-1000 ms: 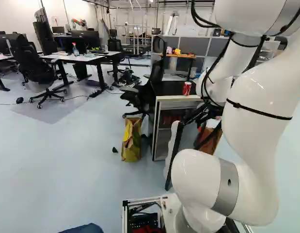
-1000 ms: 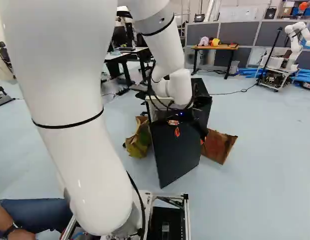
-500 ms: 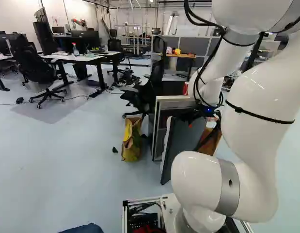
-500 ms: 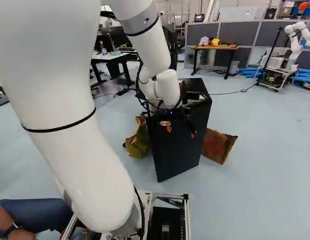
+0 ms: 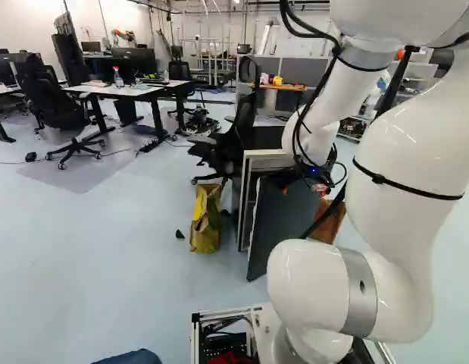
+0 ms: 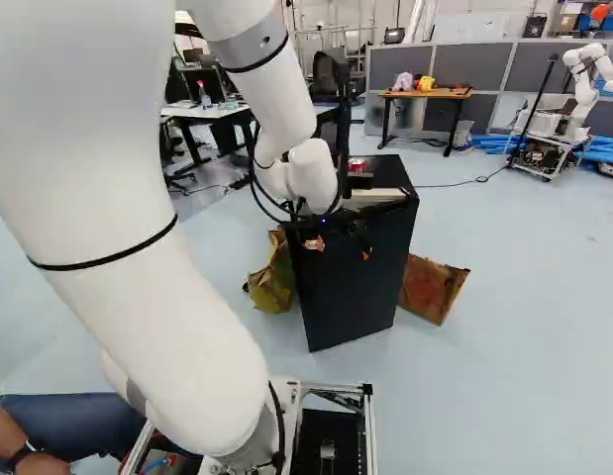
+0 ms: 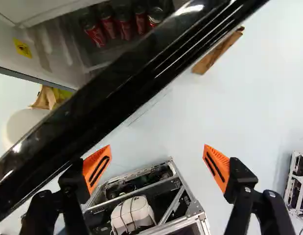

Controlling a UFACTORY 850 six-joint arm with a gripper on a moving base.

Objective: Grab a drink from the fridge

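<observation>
My gripper (image 6: 340, 247) is in front of the small black fridge's upper part in the right base view. The fridge door (image 6: 346, 297) stands partly open. In the wrist view my gripper (image 7: 157, 169) is open with nothing between its fingers; one orange pad (image 7: 96, 169) is close beside the door's glossy black edge (image 7: 107, 98), and whether they touch I cannot tell. Beyond that edge several red cans (image 7: 124, 27) stand inside the fridge. Another red can (image 6: 357, 165) is on top of the fridge.
A yellow-brown paper bag (image 5: 206, 220) stands beside the fridge, a brown one (image 6: 432, 287) on its other side. A black office chair (image 5: 226, 148) is behind it. Another robot (image 6: 580, 89) stands at the far right. My base frame (image 7: 141, 196) shows below the gripper.
The arm's wrist has moved leftward in both base views. The fridge door has swung inward, narrowing its opening. The can on top, hidden earlier in the right base view, now shows there.
</observation>
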